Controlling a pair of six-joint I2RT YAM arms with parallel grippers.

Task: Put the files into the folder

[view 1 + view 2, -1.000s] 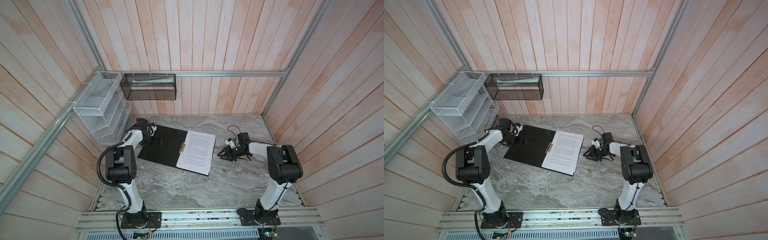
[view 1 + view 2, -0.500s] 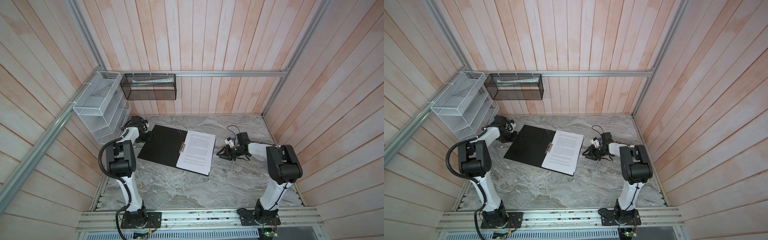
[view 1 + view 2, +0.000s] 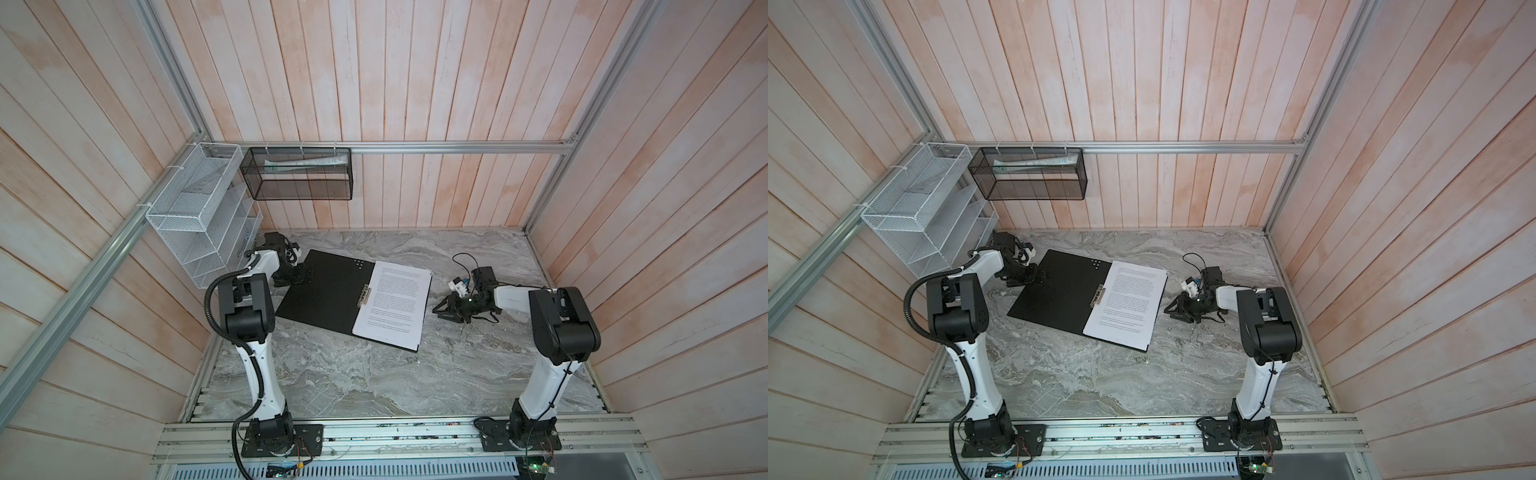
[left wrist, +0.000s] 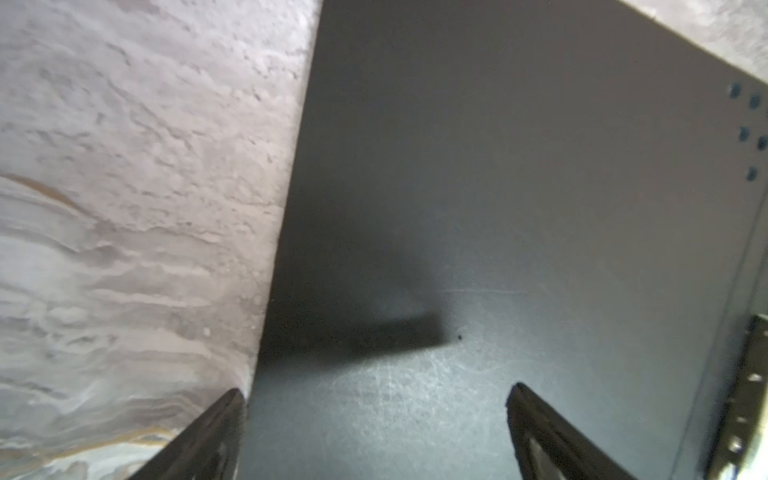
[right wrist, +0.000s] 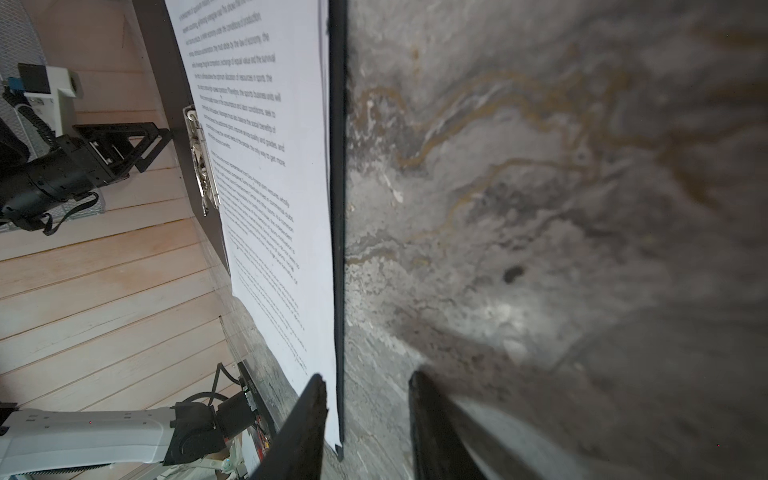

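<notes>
The folder (image 3: 328, 291) (image 3: 1059, 291) lies open on the marble table, black inside up, in both top views. The files (image 3: 395, 303) (image 3: 1127, 303) rest flat on its right half, beside the metal spine clip (image 3: 365, 295). My left gripper (image 3: 299, 276) (image 3: 1034, 276) (image 4: 376, 388) is open and low over the far-left corner of the folder's bare cover (image 4: 498, 208), holding nothing. My right gripper (image 3: 442, 309) (image 3: 1173, 309) (image 5: 367, 375) sits on the table just right of the folder's right edge (image 5: 337, 208). Its jaws are partly apart around bare marble, near the files (image 5: 270, 187).
A white wire rack (image 3: 199, 216) hangs on the left wall above my left arm. A black mesh basket (image 3: 299, 172) with a rolled paper hangs on the back wall. Wooden walls close in the table (image 3: 374, 382) on three sides.
My left gripper has drawn back from over the folder's left cover to its far-left corner. The right gripper, folder and files have stayed put.
</notes>
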